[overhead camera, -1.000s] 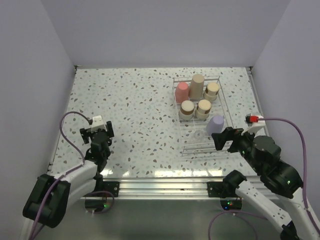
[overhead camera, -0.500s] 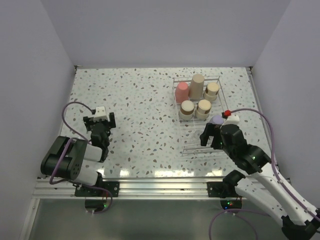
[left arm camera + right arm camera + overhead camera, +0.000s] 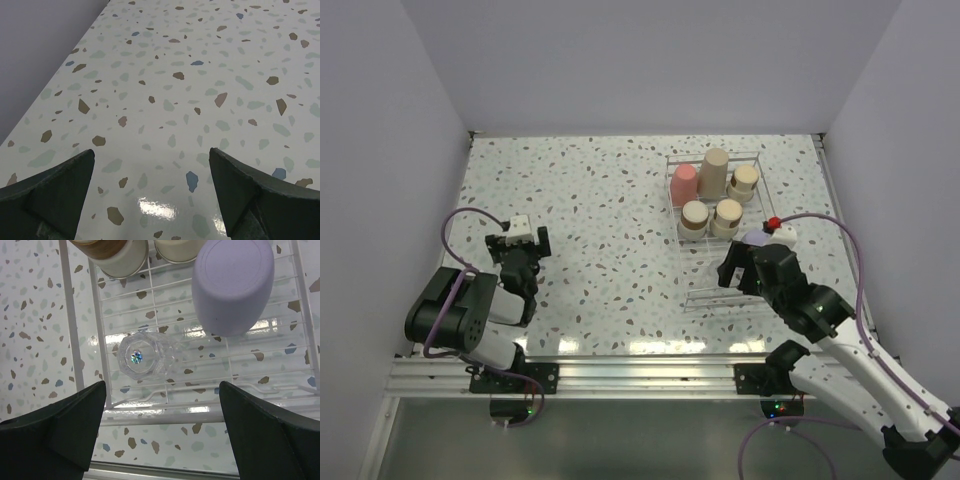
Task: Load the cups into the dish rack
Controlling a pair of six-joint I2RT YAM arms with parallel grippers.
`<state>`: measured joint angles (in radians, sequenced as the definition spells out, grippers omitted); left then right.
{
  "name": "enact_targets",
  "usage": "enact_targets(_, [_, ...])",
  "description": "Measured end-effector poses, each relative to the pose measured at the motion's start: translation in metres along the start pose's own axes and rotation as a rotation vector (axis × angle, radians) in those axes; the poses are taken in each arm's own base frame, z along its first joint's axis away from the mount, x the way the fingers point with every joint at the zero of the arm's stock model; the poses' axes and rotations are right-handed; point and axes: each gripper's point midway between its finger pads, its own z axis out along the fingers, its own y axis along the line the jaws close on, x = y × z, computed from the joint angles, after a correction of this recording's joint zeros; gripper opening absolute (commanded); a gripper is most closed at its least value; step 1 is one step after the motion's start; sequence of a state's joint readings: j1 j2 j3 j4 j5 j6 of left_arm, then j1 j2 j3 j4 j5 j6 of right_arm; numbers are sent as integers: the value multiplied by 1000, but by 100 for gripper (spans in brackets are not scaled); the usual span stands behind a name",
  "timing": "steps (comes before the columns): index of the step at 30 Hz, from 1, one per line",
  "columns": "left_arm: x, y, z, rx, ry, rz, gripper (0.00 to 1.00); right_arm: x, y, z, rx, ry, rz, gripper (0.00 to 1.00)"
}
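The dish rack (image 3: 671, 205) is a thin white wire tray at the right of the table. In it stand a pink-red cup (image 3: 683, 182), a taller tan cup (image 3: 713, 172) and three short beige cups (image 3: 744, 181) (image 3: 693, 220) (image 3: 726, 216). The lavender cup (image 3: 754, 238) (image 3: 233, 285) lies in the near part, half hidden behind my right arm, beside a clear glass cup (image 3: 142, 356). My right gripper (image 3: 739, 274) (image 3: 162, 440) hangs open over the rack's near rail (image 3: 165, 416), holding nothing. My left gripper (image 3: 519, 243) (image 3: 150, 200) is open low over bare table at the left.
Grey walls close the table on the left, back and right. The speckled tabletop (image 3: 600, 210) lies between the two arms. Two beige cups (image 3: 120, 255) (image 3: 177, 250) crowd the top of the right wrist view. A metal rail (image 3: 640, 372) runs along the near edge.
My right arm has moved down and slightly left, bringing its gripper over the rack's near end. The left arm has folded back, its gripper shifting slightly farther up the table. Both stayed open.
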<state>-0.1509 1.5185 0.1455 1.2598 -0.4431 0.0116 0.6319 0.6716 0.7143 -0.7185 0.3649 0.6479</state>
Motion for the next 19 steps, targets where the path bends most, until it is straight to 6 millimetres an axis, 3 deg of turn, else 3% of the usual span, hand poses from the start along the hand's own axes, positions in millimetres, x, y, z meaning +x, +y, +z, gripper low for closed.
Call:
enact_targets(13, [-1,0,0,2,-3,-1,100,-11,-2,-3,18,-44,42,98])
enact_targets(19, [-1,0,0,2,-3,-1,100,-28,2,-12,8,-95,74,98])
